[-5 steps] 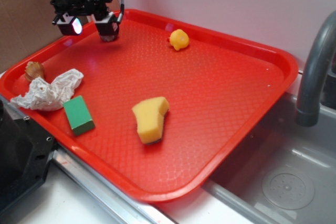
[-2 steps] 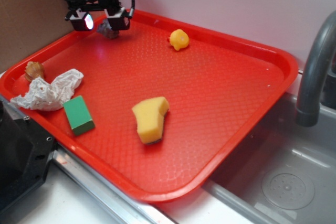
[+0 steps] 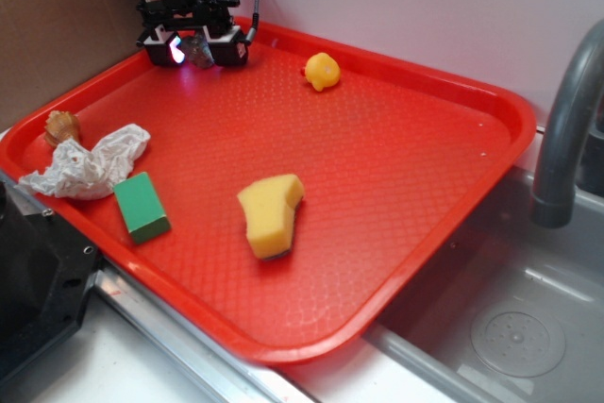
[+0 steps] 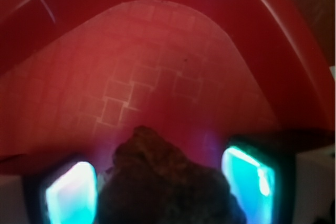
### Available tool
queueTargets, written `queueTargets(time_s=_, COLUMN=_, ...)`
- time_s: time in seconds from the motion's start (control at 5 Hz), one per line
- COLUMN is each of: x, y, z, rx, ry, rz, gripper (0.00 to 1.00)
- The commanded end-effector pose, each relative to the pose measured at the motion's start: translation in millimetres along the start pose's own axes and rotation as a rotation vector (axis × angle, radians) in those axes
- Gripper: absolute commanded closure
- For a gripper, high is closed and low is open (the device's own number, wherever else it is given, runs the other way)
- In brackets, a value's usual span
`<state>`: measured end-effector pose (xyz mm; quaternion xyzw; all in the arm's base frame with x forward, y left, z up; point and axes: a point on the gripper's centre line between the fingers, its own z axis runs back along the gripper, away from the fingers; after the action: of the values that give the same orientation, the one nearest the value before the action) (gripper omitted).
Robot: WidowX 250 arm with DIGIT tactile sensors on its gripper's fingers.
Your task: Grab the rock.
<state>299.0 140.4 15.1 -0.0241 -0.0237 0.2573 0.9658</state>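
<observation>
A red tray (image 3: pixel 396 139) fills most of the exterior view, lying on a counter beside a grey sink (image 3: pixel 510 327) with a curved grey tap (image 3: pixel 566 129) at the right edge. At the tray's far left corner a black robot arm reaches down, and its gripper (image 3: pixel 196 48) sits low over the tray floor. The rock (image 3: pixel 198 50), a small dark lumpy stone, lies between the two fingers (image 3: pixel 231 46). One finger glows with a pinkish-white light.

In the wrist view the rock (image 4: pixel 168 182) fills the lower centre, dark brown and rough, with a glowing blue-green finger pad (image 4: pixel 71 195) on each side. The jaws are spread with the rock between them; whether the pads touch the stone cannot be told. Behind it, the tray's (image 4: pixel 157 77) patterned floor curves up to its rounded corner rim.

Elsewhere on the tray, well apart from the gripper: a yellow duck (image 3: pixel 322 71) near the far rim, a yellow sponge (image 3: pixel 270 214) near the middle, a green sponge (image 3: pixel 142 206) towards the near left edge, a crumpled white tissue (image 3: pixel 87 165) just beside it, and a tan shell (image 3: pixel 61 125) by the left rim.
</observation>
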Motion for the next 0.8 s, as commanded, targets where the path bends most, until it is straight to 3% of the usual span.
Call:
queueTargets(time_s=0.0, x=-30.0, y=21.6, z=29.9, rx=-0.027, ry=-0.005, rz=-0.01, gripper=1.0)
queueTargets(time_s=0.2, x=-49.7, y=17.8, z=63.9, rx=-0.025, ry=-0.096, rz=-0.111, gripper=1.0)
queueTargets(time_s=0.4, x=-52.2, y=5.9, z=86.4, rx=-0.051, ry=-0.038, rz=-0.277, gripper=1.0)
queueTargets(time_s=0.6, x=-49.1, y=7.7, z=107.5, rx=-0.079, ry=0.063, rz=-0.471, gripper=1.0)
